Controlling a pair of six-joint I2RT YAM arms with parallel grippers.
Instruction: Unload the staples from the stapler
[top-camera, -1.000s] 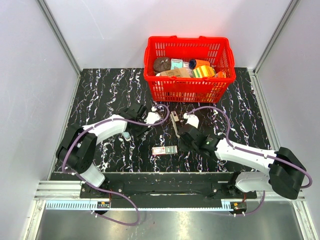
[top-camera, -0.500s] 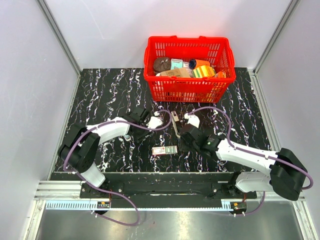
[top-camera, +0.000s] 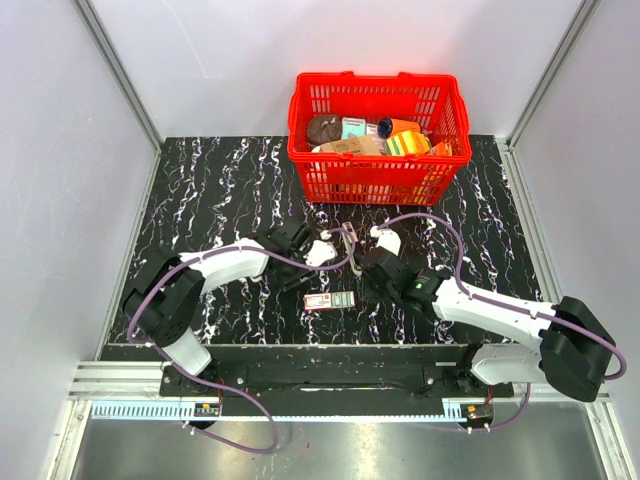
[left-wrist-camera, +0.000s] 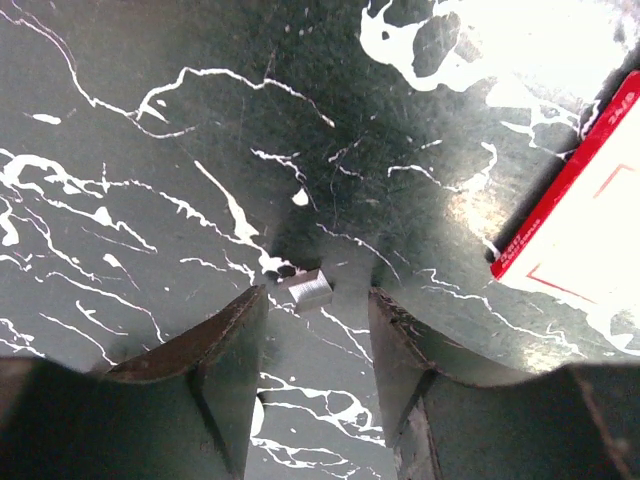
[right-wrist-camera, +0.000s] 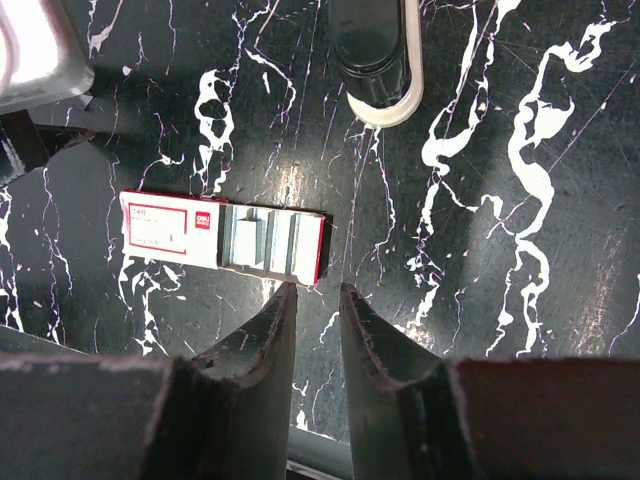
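Note:
The stapler (top-camera: 350, 246) lies slim and dark on the table between my two grippers; its dark, pale-rimmed end shows at the top of the right wrist view (right-wrist-camera: 375, 50). My left gripper (top-camera: 300, 272) is open and low over the table. In the left wrist view a small silvery block of staples (left-wrist-camera: 308, 289) lies loose on the table just ahead of the left gripper (left-wrist-camera: 318, 300), touched by neither finger. My right gripper (top-camera: 365, 283) is open by a narrow gap with nothing in it, as the right wrist view (right-wrist-camera: 316, 292) shows, just below the staple box.
A flat red-and-white staple box (top-camera: 330, 300) lies open near the front, with grey staple strips showing (right-wrist-camera: 225, 237); its edge shows in the left wrist view (left-wrist-camera: 590, 240). A red basket (top-camera: 440, 100) full of items stands at the back.
My left gripper has swung right and forward, towards the stapler and the staple box. The right arm has barely moved.

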